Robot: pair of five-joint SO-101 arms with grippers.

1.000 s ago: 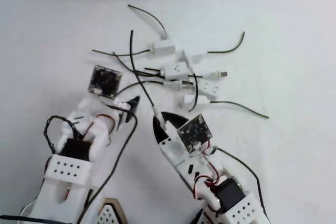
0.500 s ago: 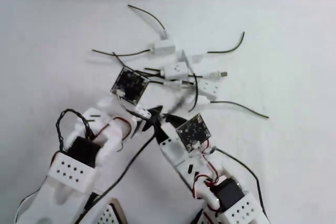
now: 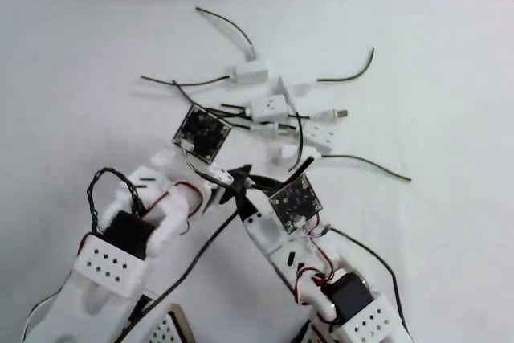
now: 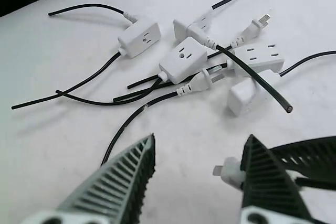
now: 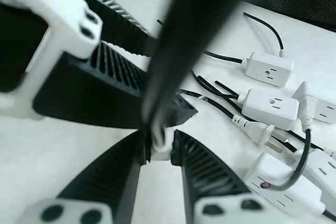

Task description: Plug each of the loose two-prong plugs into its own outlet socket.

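Right end effector [image 5: 158, 134] pinching plug [image 5: 157, 148], left end effector [image 4: 198, 148] spread alongside

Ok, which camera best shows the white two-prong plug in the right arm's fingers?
The left wrist view: the white two-prong plug shows its body and one prong clearly. The right wrist view has it pinched between the fingers, mostly behind a black cord. In the high view the arms cover it.

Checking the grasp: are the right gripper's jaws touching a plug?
Touching: right wrist view shows the right gripper pinching the white plug between its jaws.
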